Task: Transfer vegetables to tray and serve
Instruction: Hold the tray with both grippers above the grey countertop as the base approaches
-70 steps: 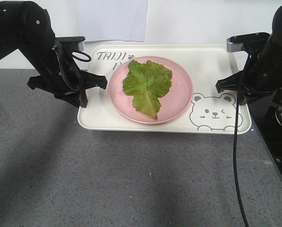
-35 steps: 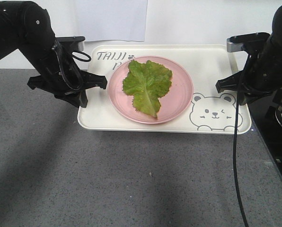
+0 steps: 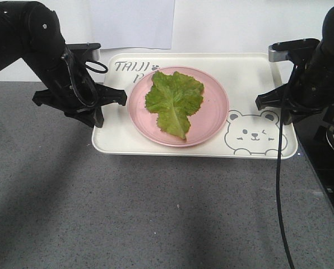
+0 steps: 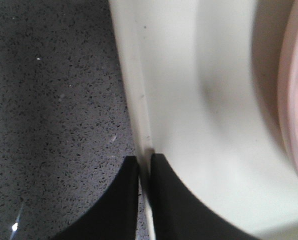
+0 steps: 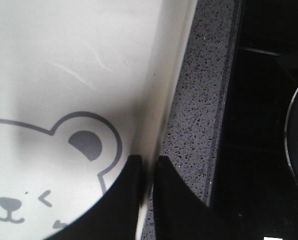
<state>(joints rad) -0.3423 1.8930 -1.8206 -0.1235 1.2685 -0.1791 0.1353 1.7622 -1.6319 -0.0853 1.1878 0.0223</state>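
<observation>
A round pink plate [image 3: 212, 115] sits above a speckled grey worktop [image 3: 156, 213]. A white sheet [image 3: 132, 22] hangs on the wall behind. A black hob [image 5: 269, 125] lies at the right.

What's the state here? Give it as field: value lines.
lettuce: one green leaf lying on pink plate
plate: on tray, centre-left
tray: held above grey counter, bear print at its right corner
left pincer: shut on tray's left rim
right pincer: shut on tray's right rim
task stage: both rims gripped; the tray is lifted
</observation>
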